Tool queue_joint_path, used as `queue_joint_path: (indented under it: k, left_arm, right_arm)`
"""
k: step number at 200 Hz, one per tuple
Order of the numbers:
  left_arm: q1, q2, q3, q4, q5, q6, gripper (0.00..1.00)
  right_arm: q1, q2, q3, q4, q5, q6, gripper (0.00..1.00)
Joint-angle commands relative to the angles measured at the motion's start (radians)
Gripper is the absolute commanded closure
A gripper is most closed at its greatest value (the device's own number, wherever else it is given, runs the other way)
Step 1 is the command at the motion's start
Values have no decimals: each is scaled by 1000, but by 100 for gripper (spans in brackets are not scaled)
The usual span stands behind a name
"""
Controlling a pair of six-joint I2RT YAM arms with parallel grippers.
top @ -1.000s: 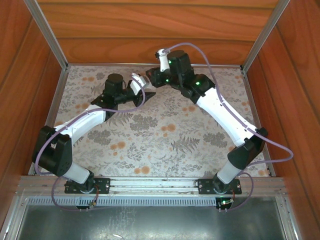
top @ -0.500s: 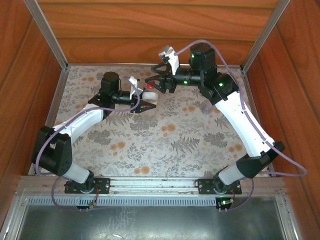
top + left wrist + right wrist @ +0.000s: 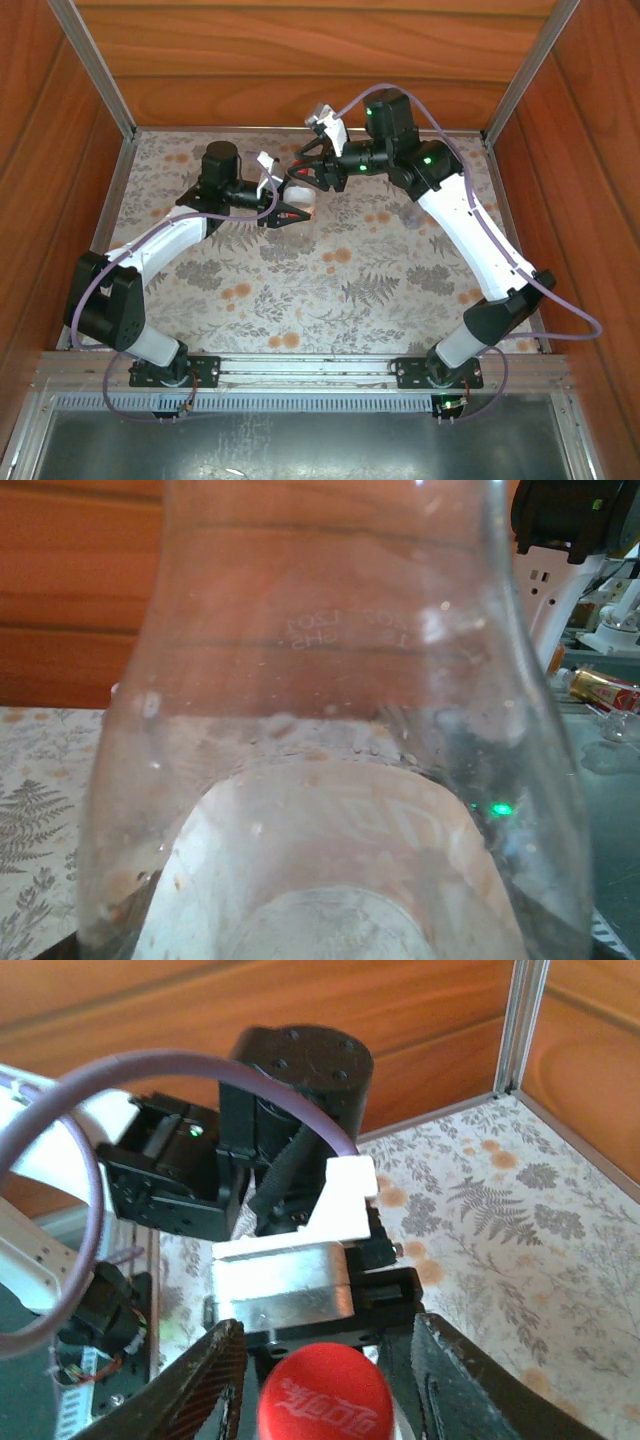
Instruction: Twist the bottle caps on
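Floral-patterned cloth covers the table (image 3: 330, 290), which sits boxed in by wooden panels.

Nearest of the working parts, the left gripper (image 3: 287, 208) reaches in from the left and is clamped on the labelled bottle (image 3: 330, 730). Its own camera looks straight through the clear plastic wall, with the white and red label showing at the bottom, so the bottle sits right in the grip. The jaws themselves are hidden by it.

Just beyond, the right gripper (image 3: 328, 1332) meets it from the right. In the right wrist view the red cap (image 3: 325, 1408) sits on the bottle's mouth between the two fingers (image 3: 205, 1390). A thin sliver of gap shows on each side, so the jaws look narrowly open around the cap rather than pinching it.

At about the same depth, under the right arm, a faint clear shape on the cloth looks like the second bottle (image 3: 412, 213). It is too small to tell whether it is capped.

Farthest back stands the wooden rear wall (image 3: 320, 60).

I judge the task to be early to midway. The red cap is placed on the first bottle, but how far it is threaded cannot be told. Tightening it comes next, then the whole job on the other bottle.
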Motion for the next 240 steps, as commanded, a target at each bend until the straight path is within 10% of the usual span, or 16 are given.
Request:
queue_joint_path:
  k: [1,47,87,142,184,216,240]
  left_arm:
    - [1,7,34,12,42,-6,45]
    - [1,10,24,13,-77,24,45]
    - [-16,-2,16,17,-592,70,46]
    - [-131,-66,-62,28,-918,319,46]
    - [-125,-91,-119,27,-902,282,47]
    - [-29,-84,-116,26,-503,127,47]
    - [-14,-68,-105,25,-283,110,47]
  right_arm:
    - [-8,5,28,-25,5,-12,60]
    - [-9,1,16,9,40,44,88]
    - [31,-21,-122,211,549,356,100]
    - [116,21,-158,86,1050,668,100]
    - [78,-26,-222,228,780,587,85]
    - [27,-108,-250,366,438,366,40]
    - [0,-145,-229,334,235,222,29]
